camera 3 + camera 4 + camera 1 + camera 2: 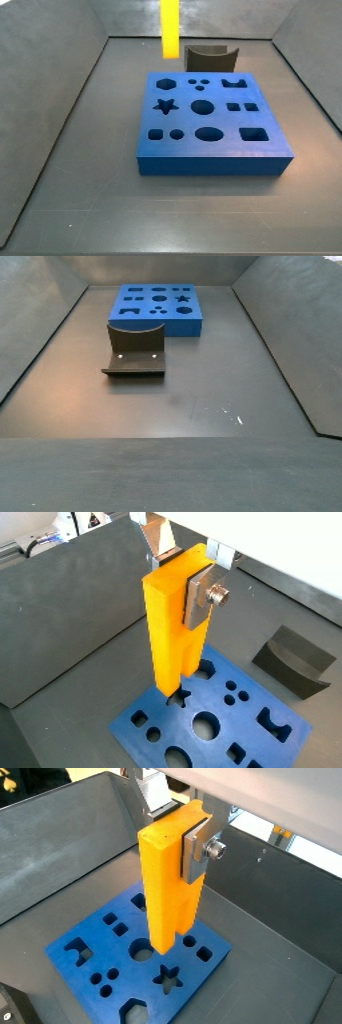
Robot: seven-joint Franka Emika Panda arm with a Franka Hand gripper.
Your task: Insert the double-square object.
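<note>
My gripper (pixel 183 574) is shut on the upper end of the double-square object (pixel 167 632), a long yellow-orange bar that hangs upright; both also show in a wrist view (pixel 181 828) (pixel 167 888). The bar's lower end hangs above the blue block with shaped holes (pixel 247 717) (pixel 201 978), apart from it. Its prongs do not show clearly. In a side view the bar (pixel 170 30) hangs over the far left part of the blue block (pixel 214 165), with the gripper out of frame. The other side view shows the block (pixel 174 324) but neither bar nor gripper.
A dark grey curved block (pixel 207 55) stands on the floor just past the blue block; it also shows in a wrist view (pixel 297 660) and a side view (pixel 134 351). Sloping grey walls enclose the floor on all sides.
</note>
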